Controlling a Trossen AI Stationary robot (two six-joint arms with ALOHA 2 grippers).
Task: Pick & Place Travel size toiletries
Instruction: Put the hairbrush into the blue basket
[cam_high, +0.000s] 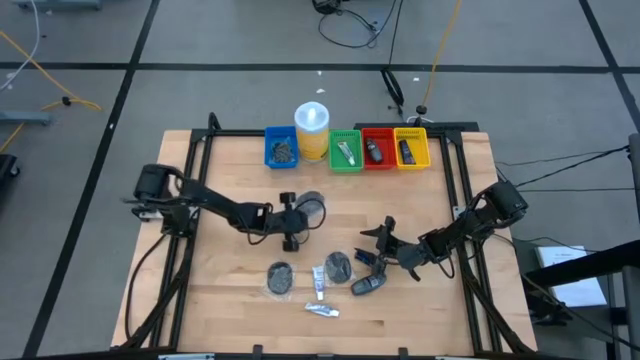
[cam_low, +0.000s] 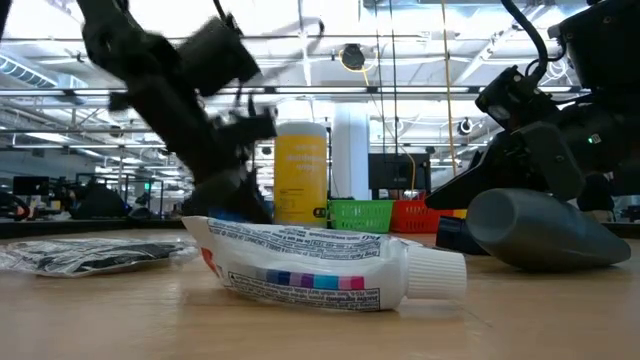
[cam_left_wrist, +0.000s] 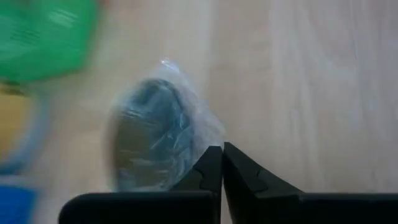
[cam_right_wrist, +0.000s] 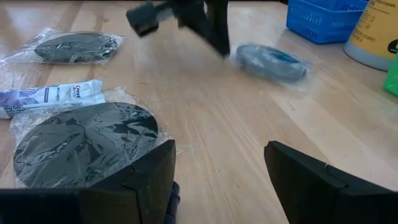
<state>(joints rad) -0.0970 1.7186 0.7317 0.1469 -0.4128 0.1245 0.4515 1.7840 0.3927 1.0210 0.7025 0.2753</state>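
Note:
My left gripper (cam_high: 296, 222) (cam_left_wrist: 222, 163) is shut at mid table on a flat grey disc in clear wrap (cam_high: 312, 207) (cam_left_wrist: 152, 134) (cam_right_wrist: 270, 62). My right gripper (cam_high: 383, 243) (cam_right_wrist: 217, 177) is open and touches nothing. It stands right of a second wrapped disc (cam_high: 338, 265) (cam_right_wrist: 81, 149) and a dark oblong container (cam_high: 368, 284) (cam_low: 540, 230). A third disc (cam_high: 279, 277) (cam_right_wrist: 74, 46) and two white tubes (cam_high: 318, 283) (cam_high: 322, 310) (cam_low: 330, 265) lie flat near the table's near edge. My left gripper pinches the clear wrap at the disc's edge (cam_left_wrist: 205, 146) between its two shut fingertips. The fingers reach it from the table's left. The disc sticks out past the fingertips, close over the wood; I cannot tell whether it is lifted clear.
Along the far edge stand a blue bin (cam_high: 281, 148), a yellow cylinder with a white lid (cam_high: 312, 130) (cam_low: 300, 175), then green (cam_high: 345, 150), red (cam_high: 377, 148) and yellow (cam_high: 411, 148) bins, each holding small items. Bare wood lies between the bins and the grippers.

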